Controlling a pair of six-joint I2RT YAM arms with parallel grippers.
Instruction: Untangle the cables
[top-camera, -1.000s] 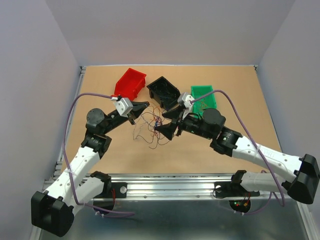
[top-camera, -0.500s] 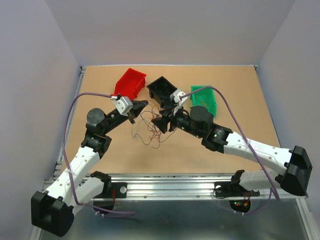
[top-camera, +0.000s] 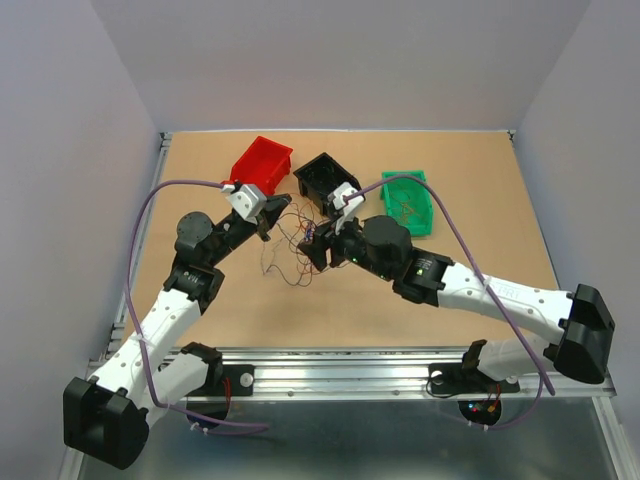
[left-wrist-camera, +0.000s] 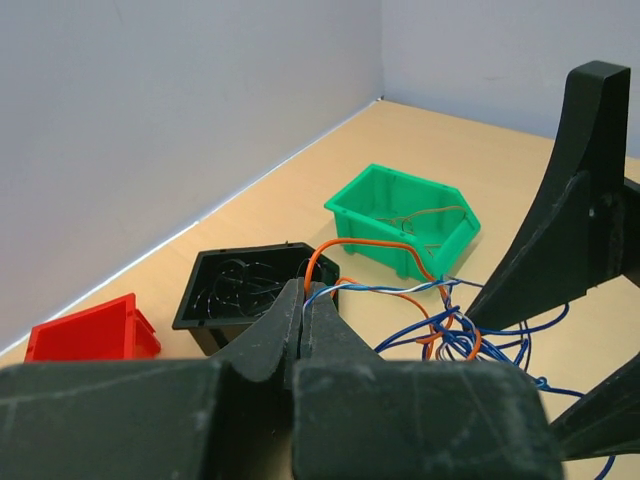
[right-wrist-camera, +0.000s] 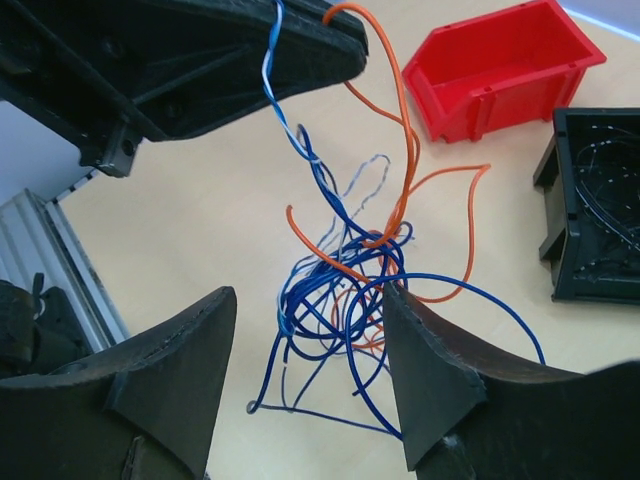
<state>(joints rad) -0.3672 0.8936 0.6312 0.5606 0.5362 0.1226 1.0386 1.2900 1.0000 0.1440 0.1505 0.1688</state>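
Right gripper (right-wrist-camera: 308, 305) is left spread wide, its matte black fingers straddling the cables (right-wrist-camera: 345, 290), a loose curly knot of thin blue and orange wire. 2 strands are pinched tight by the left gripper (left-wrist-camera: 303, 300). 3 boxy plastic bins are parked beyond: red (top-camera: 262, 165) at 11 o'clock, black (top-camera: 325, 178) at 12, green (top-camera: 408, 200) at 2.

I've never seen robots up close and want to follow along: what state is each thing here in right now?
left gripper: shut, pinching strands of the cables.
right gripper: open, one finger on either side of the tangle.
cables: tangled, some strands lifted by the left gripper.
red bin: looks empty.
black bin: holds thin wires.
green bin: holds a few thin wires.
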